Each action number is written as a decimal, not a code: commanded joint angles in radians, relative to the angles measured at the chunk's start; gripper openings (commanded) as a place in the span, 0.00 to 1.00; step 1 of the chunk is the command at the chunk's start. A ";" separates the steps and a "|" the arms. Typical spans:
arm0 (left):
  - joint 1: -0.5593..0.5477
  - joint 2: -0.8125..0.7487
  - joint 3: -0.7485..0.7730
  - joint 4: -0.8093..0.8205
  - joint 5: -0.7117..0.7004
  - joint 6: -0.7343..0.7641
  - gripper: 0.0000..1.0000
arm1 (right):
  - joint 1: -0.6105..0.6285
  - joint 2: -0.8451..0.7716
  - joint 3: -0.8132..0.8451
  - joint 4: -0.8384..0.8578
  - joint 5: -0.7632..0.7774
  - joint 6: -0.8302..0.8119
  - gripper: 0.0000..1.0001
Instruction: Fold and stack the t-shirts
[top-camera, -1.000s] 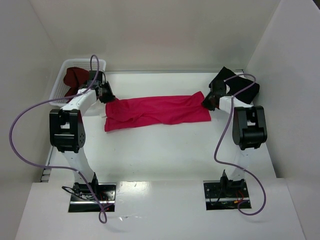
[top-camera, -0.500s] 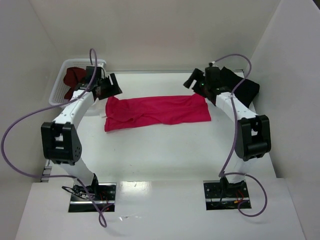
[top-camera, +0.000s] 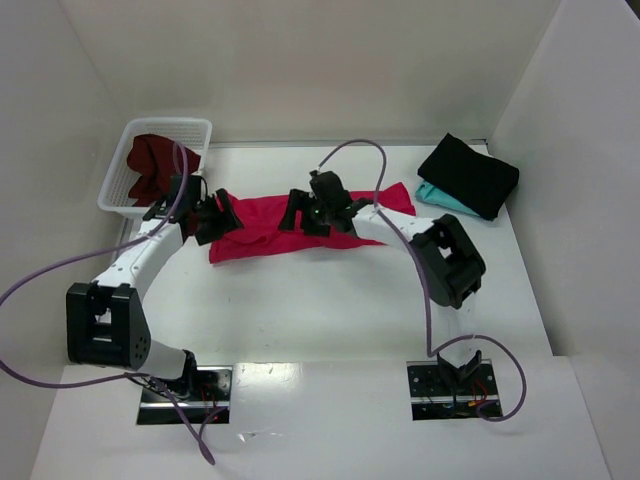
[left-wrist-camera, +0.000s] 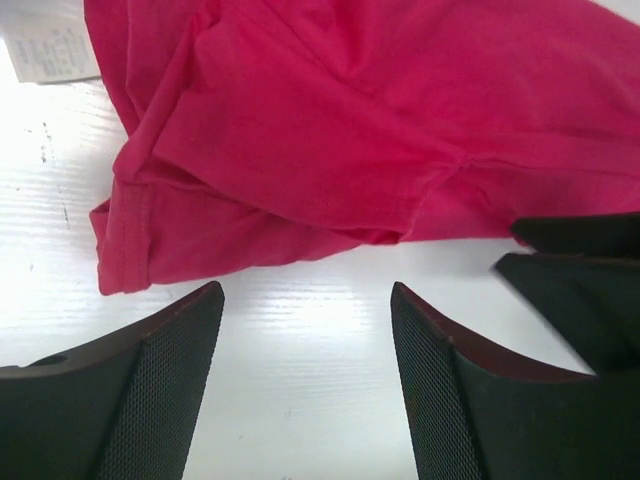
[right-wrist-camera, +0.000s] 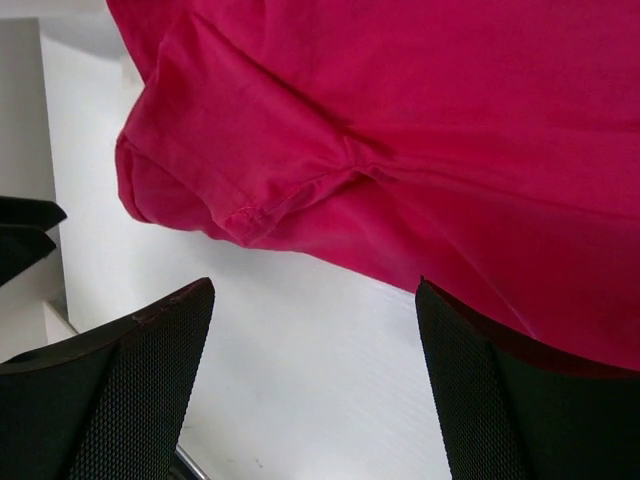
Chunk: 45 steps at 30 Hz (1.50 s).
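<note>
The crimson-pink t-shirt (top-camera: 262, 232) lies as a long strip on the surface (top-camera: 330, 300), with the left hand (left-wrist-camera: 305, 300) and right hand (right-wrist-camera: 315, 290) open above its edge, so each should, I think, pinch all layers evenly before folding.

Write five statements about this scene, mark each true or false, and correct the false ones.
1. The pink shirt lies on the table. True.
2. The maroon shirt lies on the table. False: it is in the basket.
3. The black shirt lies on the teal shirt. True.
4. The right gripper is shut on the pink shirt. False: its jaws stand open and hold nothing.
5. The left gripper is open. True.
</note>
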 joint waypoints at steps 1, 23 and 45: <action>0.025 0.031 -0.009 0.052 -0.004 -0.046 0.75 | 0.011 0.042 0.087 0.020 -0.025 0.042 0.87; 0.128 0.240 0.041 0.151 0.002 -0.028 0.69 | 0.103 0.242 0.281 -0.047 -0.054 0.107 0.77; 0.128 0.279 0.051 0.184 0.033 -0.028 0.47 | 0.112 0.266 0.293 -0.012 0.001 0.125 0.35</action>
